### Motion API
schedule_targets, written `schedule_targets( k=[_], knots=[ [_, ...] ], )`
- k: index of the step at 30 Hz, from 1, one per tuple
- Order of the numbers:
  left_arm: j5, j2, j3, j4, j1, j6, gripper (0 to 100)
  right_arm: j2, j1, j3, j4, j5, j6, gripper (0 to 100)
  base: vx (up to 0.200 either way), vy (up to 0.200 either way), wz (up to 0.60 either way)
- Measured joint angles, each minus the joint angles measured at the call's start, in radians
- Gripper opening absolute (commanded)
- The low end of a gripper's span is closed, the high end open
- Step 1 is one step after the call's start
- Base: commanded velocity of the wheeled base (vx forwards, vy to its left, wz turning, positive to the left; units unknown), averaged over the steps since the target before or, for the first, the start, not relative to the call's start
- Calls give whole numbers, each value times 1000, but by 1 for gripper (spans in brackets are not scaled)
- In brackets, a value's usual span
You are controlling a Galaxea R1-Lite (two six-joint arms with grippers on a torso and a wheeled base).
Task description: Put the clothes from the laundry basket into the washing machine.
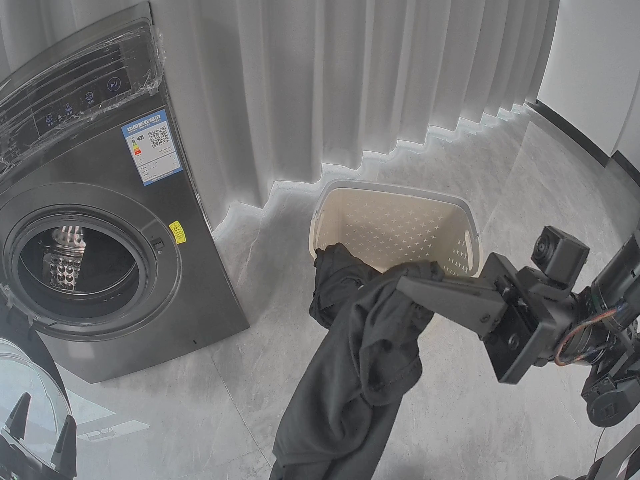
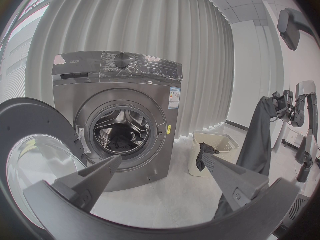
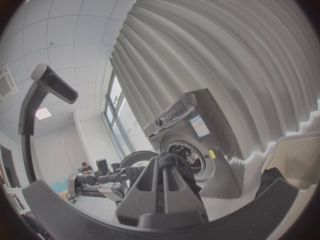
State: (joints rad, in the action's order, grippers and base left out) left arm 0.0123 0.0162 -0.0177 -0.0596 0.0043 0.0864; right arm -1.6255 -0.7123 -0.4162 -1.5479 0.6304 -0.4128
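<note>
A grey front-loading washing machine [image 1: 100, 188] stands at the left with its round door [image 2: 30, 140] swung open; a dark item lies in the drum [image 2: 121, 140]. The cream laundry basket [image 1: 393, 225] sits on the floor to its right, with a dark cloth [image 1: 337, 281] draped over its near rim. My right gripper [image 1: 417, 285] is shut on a long black garment [image 1: 360, 381] that hangs down in front of the basket. My left gripper [image 2: 161, 162] is open and holds nothing, low in front of the machine's opening.
White curtains [image 1: 347, 61] hang behind the machine and basket. Bare grey floor [image 1: 220, 395] lies between the machine and the basket. A white wall [image 1: 593, 55] with a dark skirting runs along the right.
</note>
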Motion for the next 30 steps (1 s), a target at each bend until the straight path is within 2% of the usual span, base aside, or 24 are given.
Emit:
schedule_targets(
  k=[4, 7, 10, 13, 25, 30],
  knots=[
    [0, 0, 0, 0, 0, -1, 100, -26, 18, -36, 0, -3, 0, 0, 0, 0, 0],
    [0, 0, 0, 0, 0, -1, 100, -37, 36, -62, 0, -8, 2, 0, 0, 0, 600],
    [0, 0, 0, 0, 0, -1, 100, -42, 47, -75, -1, -36, 5, 0, 0, 0, 600],
    [0, 0, 0, 0, 0, -1, 100, -46, 48, -81, -1, -48, 7, 0, 0, 0, 0],
    [-1, 0, 0, 0, 0, -1, 100, -49, 44, -84, 0, -51, 8, 0, 0, 0, 0],
    [-2, 0, 0, 0, 0, -1, 100, -53, 53, -86, 0, -53, 8, 0, 0, 0, 600]
  ],
)
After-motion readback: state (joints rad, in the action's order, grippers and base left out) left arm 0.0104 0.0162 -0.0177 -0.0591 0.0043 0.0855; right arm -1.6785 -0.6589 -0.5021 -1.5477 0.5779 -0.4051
